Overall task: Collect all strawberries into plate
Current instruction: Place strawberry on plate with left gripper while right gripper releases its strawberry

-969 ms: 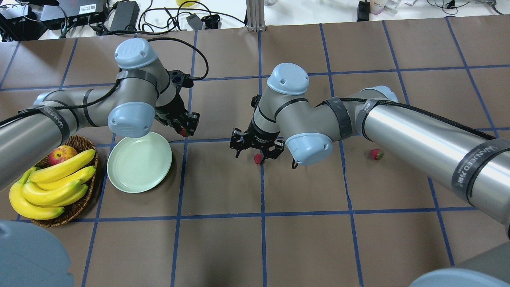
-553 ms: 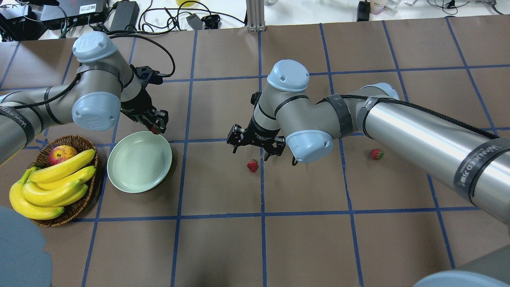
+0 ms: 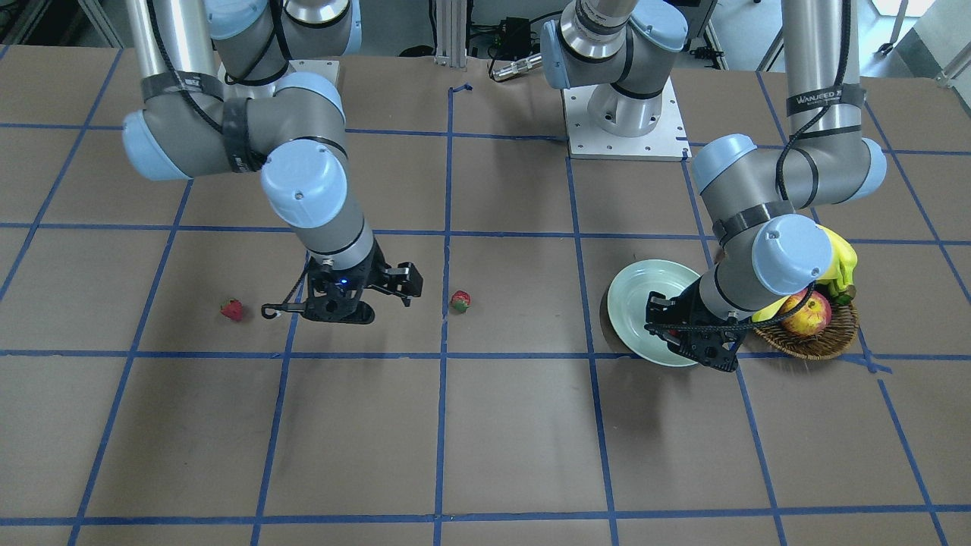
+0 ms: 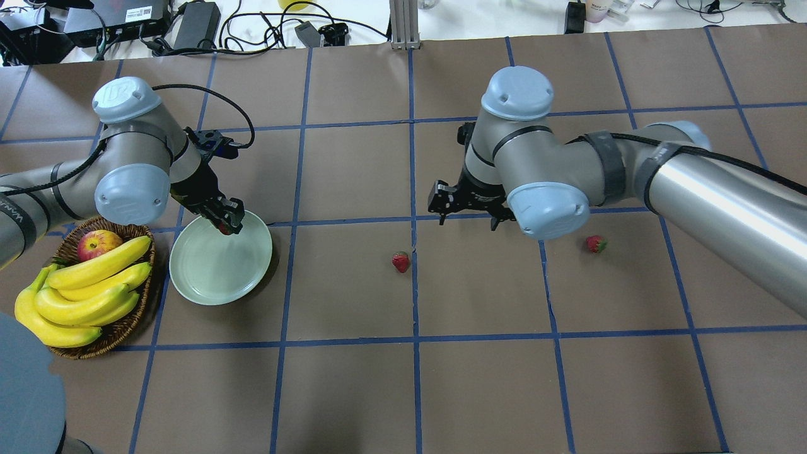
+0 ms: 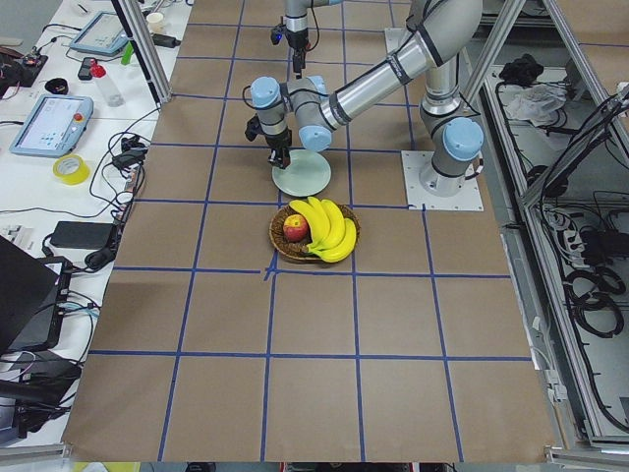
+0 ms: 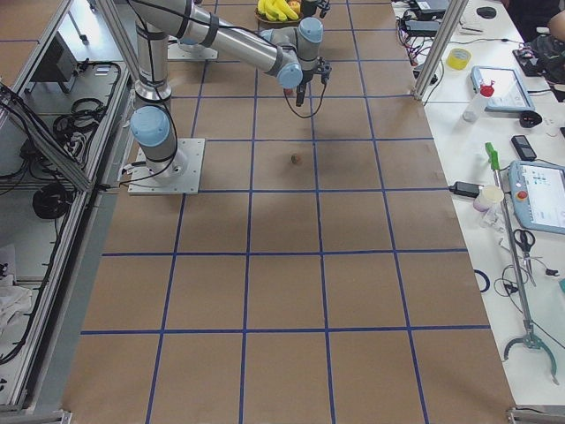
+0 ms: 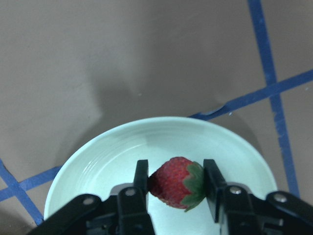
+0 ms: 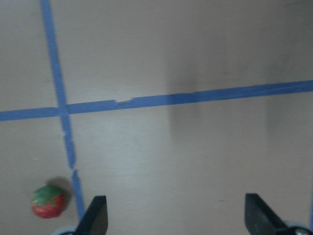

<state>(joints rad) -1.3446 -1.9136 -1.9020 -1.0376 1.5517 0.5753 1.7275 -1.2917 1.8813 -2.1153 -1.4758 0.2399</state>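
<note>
My left gripper (image 4: 226, 222) is shut on a red strawberry (image 7: 176, 182) with a green cap. It holds the berry just above the far part of the pale mint-green plate (image 4: 217, 271), whose inside is otherwise bare. A second strawberry (image 4: 400, 261) lies on the table at a blue tape line, also seen in the front view (image 3: 460, 301). A third strawberry (image 4: 596, 243) lies further right. My right gripper (image 4: 468, 221) is open and empty, hovering between these two, beyond them. Its wrist view shows the second strawberry (image 8: 48, 200) at lower left, outside the wide-open fingers (image 8: 95, 218).
A brown wicker basket (image 4: 123, 325) with bananas (image 4: 88, 284) and a red-yellow apple (image 4: 98, 244) stands right beside the plate on its left. The brown table top (image 4: 403, 391) is crossed by blue tape lines. Cables and boxes lie beyond the far edge.
My left gripper carried its strawberry leftward to over the plate. My right gripper, which was down at the middle strawberry, rose and moved right and away; that berry stays on the table.
</note>
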